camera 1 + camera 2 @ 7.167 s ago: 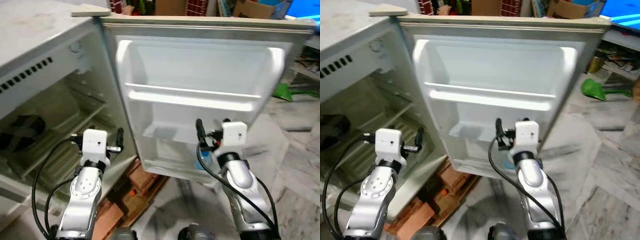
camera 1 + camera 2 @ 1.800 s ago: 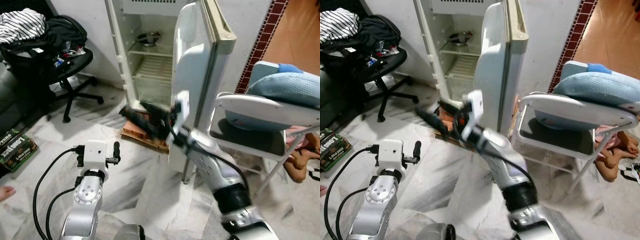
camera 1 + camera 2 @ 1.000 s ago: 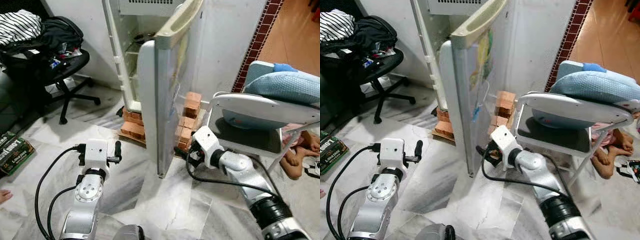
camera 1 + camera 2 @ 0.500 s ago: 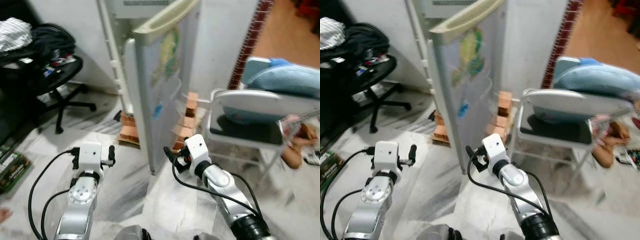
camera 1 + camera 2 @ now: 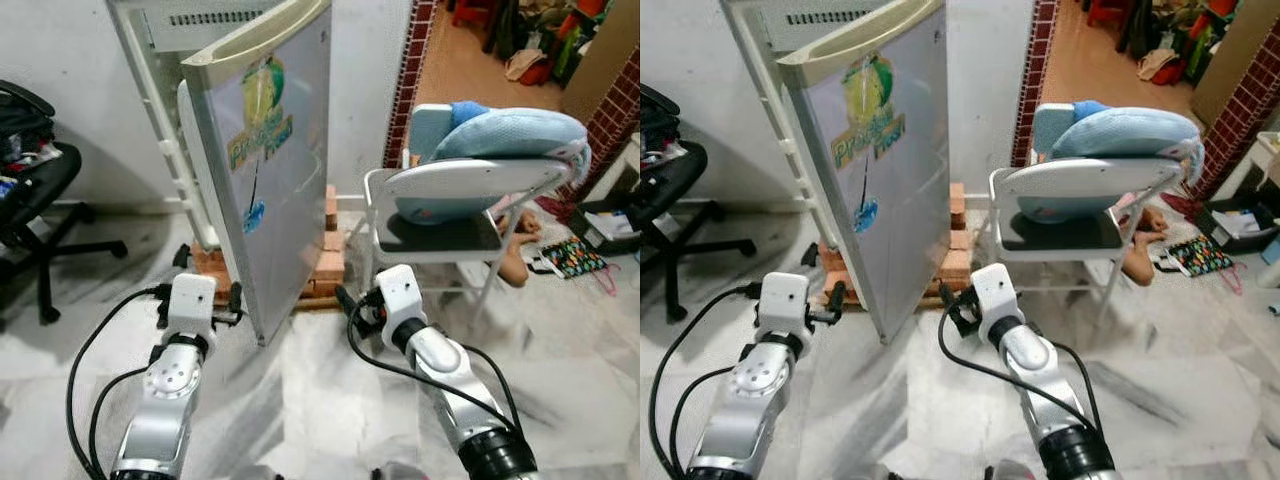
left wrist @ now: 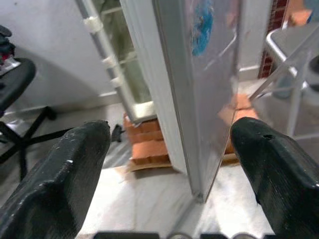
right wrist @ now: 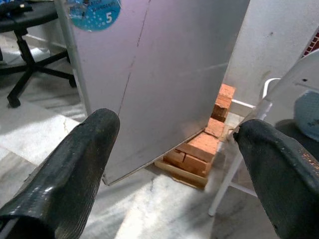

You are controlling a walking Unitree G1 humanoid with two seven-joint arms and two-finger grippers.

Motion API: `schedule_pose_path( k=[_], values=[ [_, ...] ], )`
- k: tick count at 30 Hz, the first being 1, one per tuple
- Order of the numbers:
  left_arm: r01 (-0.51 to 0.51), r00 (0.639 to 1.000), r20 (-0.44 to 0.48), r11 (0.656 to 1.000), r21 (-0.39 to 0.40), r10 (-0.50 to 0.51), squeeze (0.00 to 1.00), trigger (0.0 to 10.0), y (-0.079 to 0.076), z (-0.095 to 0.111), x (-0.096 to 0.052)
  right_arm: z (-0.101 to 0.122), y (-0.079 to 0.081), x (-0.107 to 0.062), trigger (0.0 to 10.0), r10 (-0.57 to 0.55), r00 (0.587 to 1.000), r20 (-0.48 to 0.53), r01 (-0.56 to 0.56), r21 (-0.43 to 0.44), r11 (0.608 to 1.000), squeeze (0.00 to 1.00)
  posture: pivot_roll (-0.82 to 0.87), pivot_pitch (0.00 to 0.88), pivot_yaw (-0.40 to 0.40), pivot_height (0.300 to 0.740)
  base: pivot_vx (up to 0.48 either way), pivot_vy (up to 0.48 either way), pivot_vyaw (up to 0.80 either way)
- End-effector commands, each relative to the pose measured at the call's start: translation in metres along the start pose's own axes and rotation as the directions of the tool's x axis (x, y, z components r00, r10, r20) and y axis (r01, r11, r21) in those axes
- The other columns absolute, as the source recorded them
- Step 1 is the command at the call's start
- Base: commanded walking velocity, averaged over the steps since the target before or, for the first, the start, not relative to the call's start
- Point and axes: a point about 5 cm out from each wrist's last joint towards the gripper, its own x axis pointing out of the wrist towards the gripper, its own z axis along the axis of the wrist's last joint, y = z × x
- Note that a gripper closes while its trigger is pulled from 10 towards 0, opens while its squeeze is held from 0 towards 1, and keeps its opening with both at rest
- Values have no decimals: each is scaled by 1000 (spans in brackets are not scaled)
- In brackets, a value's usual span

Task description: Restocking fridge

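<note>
- Floor [image 5: 560, 370] is pale marble w/ grey veining; white wall behind, doorway w/ red-brick edging [image 5: 408, 80] opens to another room w/ clutter on its floor.
- I see one fridge [image 5: 200, 120], standing upright on stacked bricks [image 5: 325, 255], long axis vertical. One door [image 5: 275, 170], partly open, swung out toward me; outer face w/ a green-yellow sticker [image 5: 260, 115] and one small blue round sticker [image 7: 93, 11] points to my right.
- Door's bottom corner sits just ahead, between my two arms.
- One folding chair [image 5: 470, 195] right of the fridge, near the bricks, w/ a light-blue cushion [image 5: 505, 135] on it. A person's foot [image 5: 522, 225] shows behind the chair.
- One black office chair [image 5: 30, 210] at far left, well apart from the fridge.
- Left claw [image 5: 233, 300]: fingers [image 6: 65, 179] spread wide, nothing held, just beside the door's lower edge.
- Right claw [image 5: 350, 305]: fingers [image 7: 75, 169] spread wide too, empty, near the door's outer face, low down.
- Black cables [image 5: 85, 370] loop off both wrists.
</note>
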Motion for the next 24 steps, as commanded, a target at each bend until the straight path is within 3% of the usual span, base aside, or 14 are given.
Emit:
schedule_pose_path(
  k=[1,4,13,20,24],
  values=[
    [47,999,16,999,-3,-47,0,10000,-5,3,-2,0,-4,-2,10000,-25,1000,4,25,-7,1000,0,49,41,60,740,0,480,0],
    [40,999,22,999,-1,-40,0,10000,-4,4,-2,0,-4,-2,10000,-35,999,6,35,-4,999,0,49,41,61,740,0,480,0],
    [32,999,24,999,2,-32,0,10000,-4,5,-1,2,-5,1,10000,-43,999,14,43,-8,999,0,58,42,57,740,0,480,-782],
    [30,999,19,1000,0,-30,0,10000,-4,4,-2,3,-1,4,10000,-37,999,20,37,-6,999,0,65,45,57,740,0,480,0],
    [2,1000,-7,1000,23,-1,0,10000,0,0,-2,5,1,5,10000,-36,999,27,36,-2,999,0,67,51,62,740,0,480,-705]
  ],
)
